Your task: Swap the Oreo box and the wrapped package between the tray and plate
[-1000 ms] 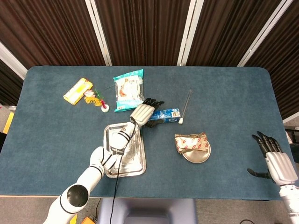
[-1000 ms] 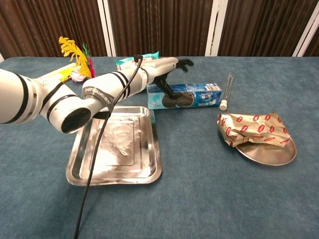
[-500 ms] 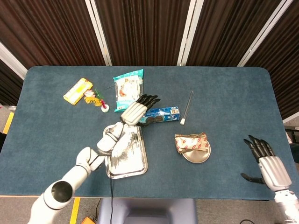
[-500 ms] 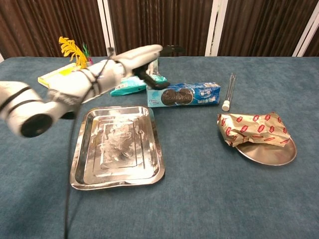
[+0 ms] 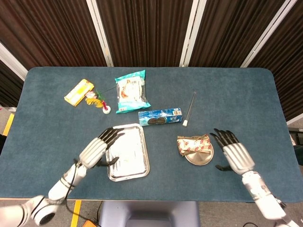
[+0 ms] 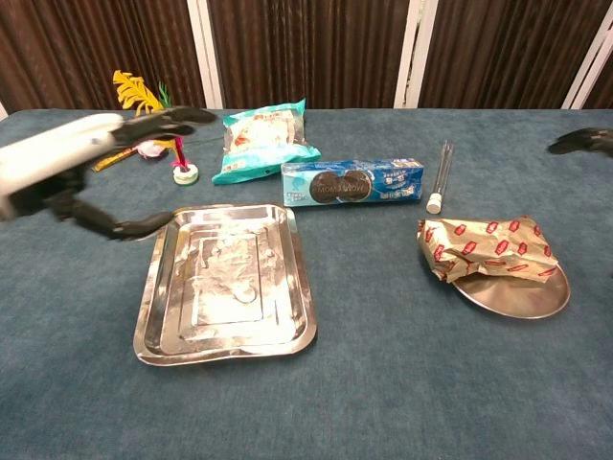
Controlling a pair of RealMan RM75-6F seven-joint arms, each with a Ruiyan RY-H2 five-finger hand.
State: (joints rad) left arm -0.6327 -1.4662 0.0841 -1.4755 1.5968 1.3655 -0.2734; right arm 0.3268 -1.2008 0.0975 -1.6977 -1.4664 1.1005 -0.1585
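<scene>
Mid-swap on the blue table: the cookie box [image 5: 160, 117] is lying at centre frame on the cloth just above the tray [image 5: 127, 152], apparently parked there to free the tray. The wrapped package [image 5: 193, 144] is sitting on the plate [image 5: 199, 157], lower right of centre. The left hand [image 5: 97, 149] is hovering empty, fingers spread, beside the tray; the right hand [image 5: 233, 153], likewise empty and spread, is nearing the plate, probably for the package.
</scene>
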